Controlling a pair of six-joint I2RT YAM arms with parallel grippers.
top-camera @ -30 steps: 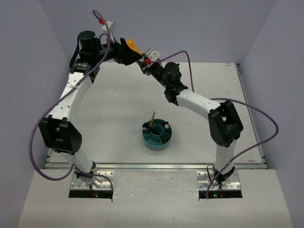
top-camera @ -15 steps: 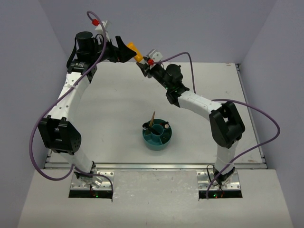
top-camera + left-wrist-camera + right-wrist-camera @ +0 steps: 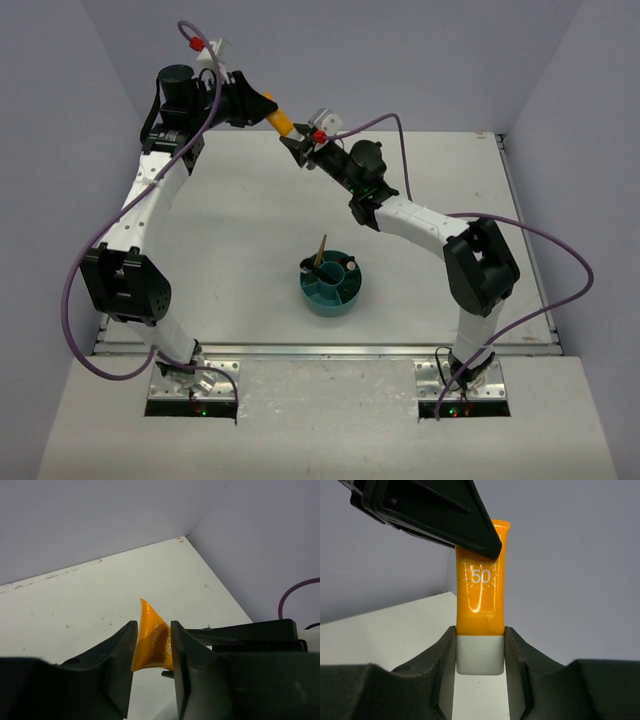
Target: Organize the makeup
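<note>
Top external view, upper middle of the frame: the orange tube (image 3: pixel 281 119) hangs in the air between both claws, high over the table (image 3: pixel 250 220) and well apart from the teal bowl (image 3: pixel 328 305) at lower centre. The right gripper (image 3: pixel 480 636) clamps the white cap (image 3: pixel 480 656) between narrowed jaws. The left gripper (image 3: pixel 152 632) pinches the flat crimped tail, apparently touching on both sides, though the angle is tight. I judge this a handover, both ends gripped so the tube cannot drop. It is glossy orange, printed "50", its tail bowed by the squeeze.
</note>
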